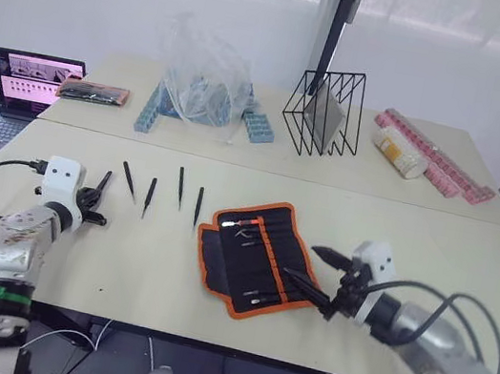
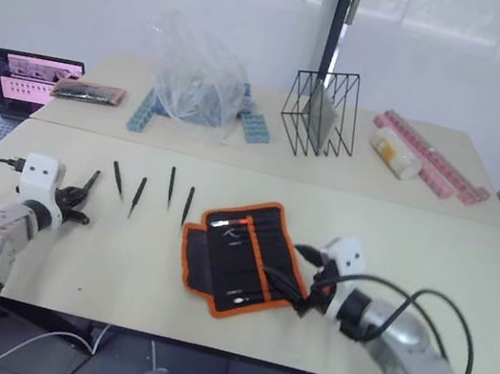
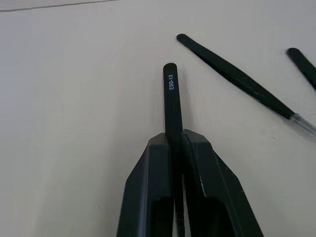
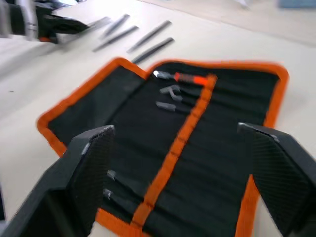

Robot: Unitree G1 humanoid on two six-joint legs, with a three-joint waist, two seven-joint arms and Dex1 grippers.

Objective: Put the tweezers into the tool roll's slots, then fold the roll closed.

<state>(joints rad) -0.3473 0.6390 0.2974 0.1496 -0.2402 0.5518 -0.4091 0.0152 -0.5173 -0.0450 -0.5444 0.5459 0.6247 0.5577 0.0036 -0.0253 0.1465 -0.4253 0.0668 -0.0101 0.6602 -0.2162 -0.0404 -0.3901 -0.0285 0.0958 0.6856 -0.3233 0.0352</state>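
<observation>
Black fabric with orange binding, your tool roll [image 1: 255, 256] lay unfolded on the surface [image 1: 399, 223], its slots [image 4: 170, 148] facing up with a few small silver tips showing, and your right tool [image 1: 320, 275] hovered at its right edge with both fingers spread wide and nothing between them. Your left tool [image 1: 97, 196] was clenched on one of the tweezers [image 3: 172, 98] at the left of the surface, while four other tweezers [image 1: 149, 196] lay in a row between it and the roll.
</observation>
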